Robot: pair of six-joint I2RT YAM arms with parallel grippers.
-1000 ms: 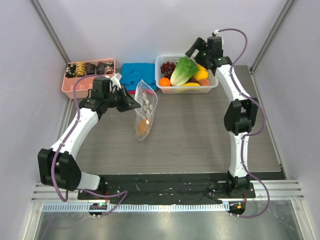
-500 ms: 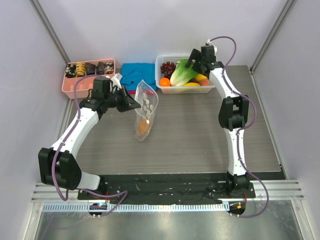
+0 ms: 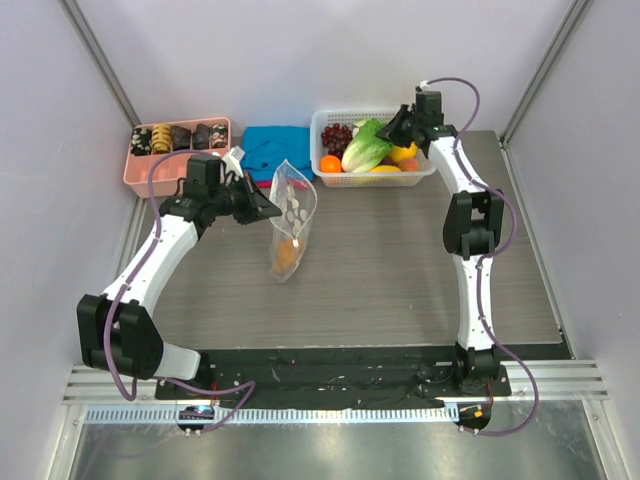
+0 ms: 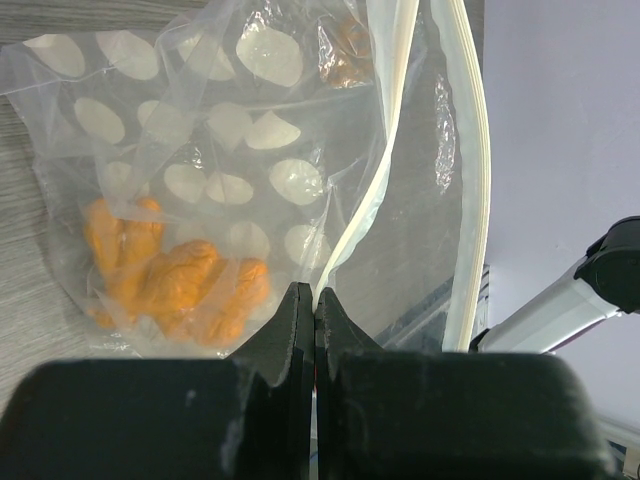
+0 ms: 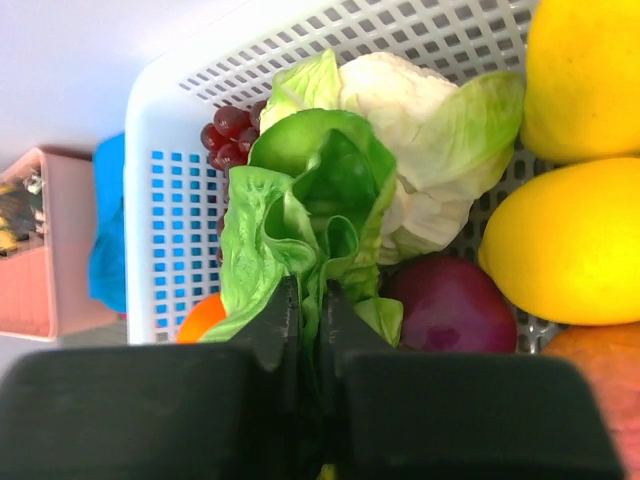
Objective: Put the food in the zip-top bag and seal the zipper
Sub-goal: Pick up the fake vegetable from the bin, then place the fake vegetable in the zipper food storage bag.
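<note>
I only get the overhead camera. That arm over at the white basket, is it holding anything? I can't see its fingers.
Observer: Yes. Its wrist camera shows the right fingers closed on a green leaf of the lettuce in the basket.
Visitor: And the other arm, at the bag?
Observer: The left fingers pinch one zipper strip at the mouth of the bag.
Visitor: So is the bag shut?
Observer: No. The other strip stands apart from the pinched one, so the mouth gapes.
</note>
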